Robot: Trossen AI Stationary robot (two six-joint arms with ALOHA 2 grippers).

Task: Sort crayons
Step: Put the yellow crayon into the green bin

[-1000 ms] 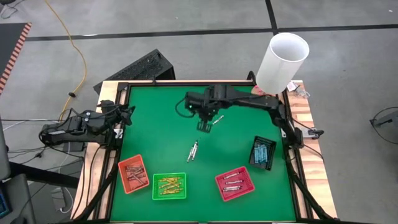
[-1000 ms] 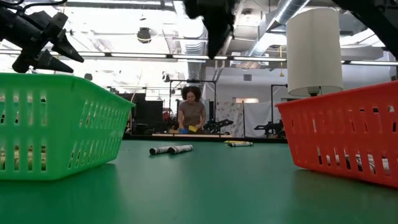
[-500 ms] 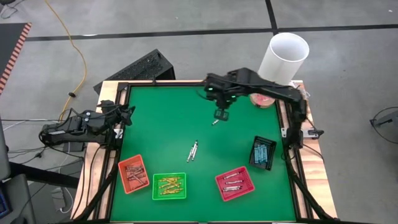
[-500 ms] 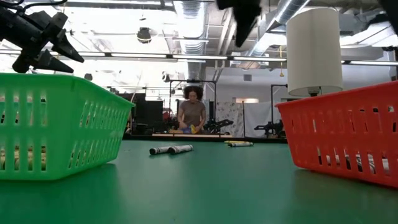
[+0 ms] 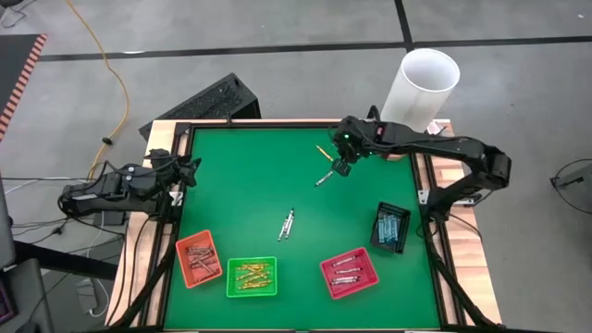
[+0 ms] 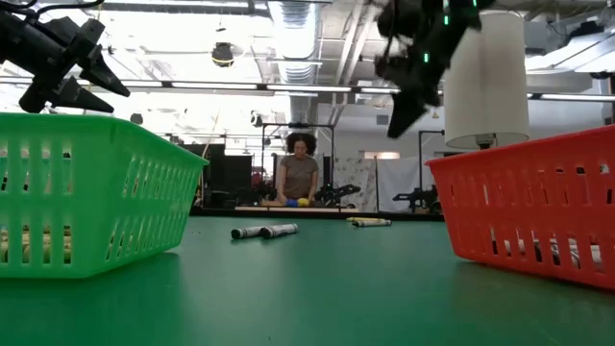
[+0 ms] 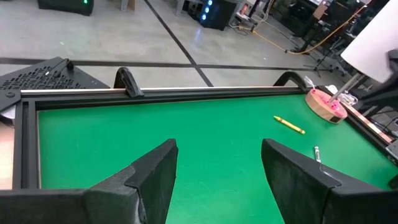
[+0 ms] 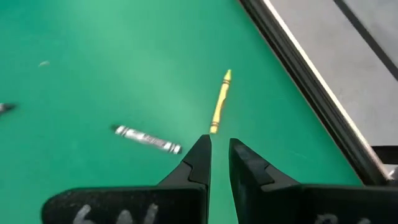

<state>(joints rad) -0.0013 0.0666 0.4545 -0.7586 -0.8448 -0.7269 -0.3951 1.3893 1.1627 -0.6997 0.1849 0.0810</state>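
The right gripper [image 5: 341,167] hangs above the far right part of the green table [image 5: 240,176], fingers pinched almost together with only a sliver of gap and nothing between them, and it points at the yellow crayon [image 8: 219,102] lying near the far rail, with a silver crayon [image 8: 148,139] just beside it. That narrow set looks like a line-up on a thin stick, I'd say. Over at the left edge the left gripper [image 7: 217,174] waits, fingers spread wide and empty, parked well clear of the work. Two more grey crayons [image 5: 288,223] lie side by side in the middle of the table, unsorted. Now the trays along the near side: the orange tray [image 5: 198,258] holds reddish-brown sticks, the green tray [image 5: 252,277] yellow ones, the red tray [image 5: 350,272] silvery grey, the black tray [image 5: 390,228] light blue. So each colour has its home, and the yellow one would belong in the green tray.
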